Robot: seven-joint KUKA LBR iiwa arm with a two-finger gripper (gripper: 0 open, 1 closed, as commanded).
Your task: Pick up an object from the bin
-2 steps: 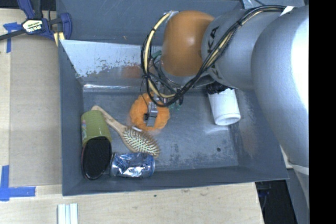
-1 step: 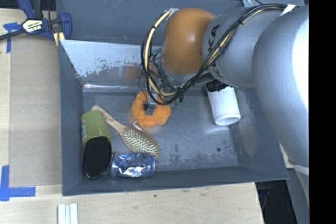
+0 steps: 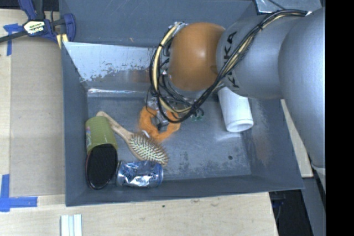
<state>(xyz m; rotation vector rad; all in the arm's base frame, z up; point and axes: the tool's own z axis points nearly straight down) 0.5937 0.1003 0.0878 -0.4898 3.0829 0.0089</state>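
**Item 1, pincer** (image 3: pixel 159 118): low over the bin floor, tucked under the arm's orange dome-shaped wrist cover (image 3: pixel 191 55), w/ black and yellow cables (image 3: pixel 157 72) looped round it. State: I can't tell from my view whether it is spread or pressed together, as the wrist hides most of it.

**Item 2, orange soft-looking lump** (image 3: pixel 148 124): directly beneath the pincer, approx. mid-floor of the grey metal bin (image 3: pixel 166 8). I can't tell whether it is pinched or only touched.

**Item 3, wooden hairbrush w/ pale bristles** (image 3: pixel 145 147): just view-left of the pincer and nearer the front wall. Its head is close beside the orange lump and its handle runs away to view-left.

**Item 4, olive-green cylinder** (image 3: pixel 98 131): farther view-left of the pincer, past the brush handle, which touches it.

**Item 5, black oval flat thing** (image 3: pixel 102 167): view-left of the pincer by the front wall, at the green cylinder's end.

**Item 6, crumpled blue-and-silver can** (image 3: pixel 139 174): between the pincer and the front wall, just beside the black oval and next to the brush head.

**Item 7, white plastic cylinder** (image 3: pixel 235 110): view-right of the pincer, partly under the arm, well apart from the other items.
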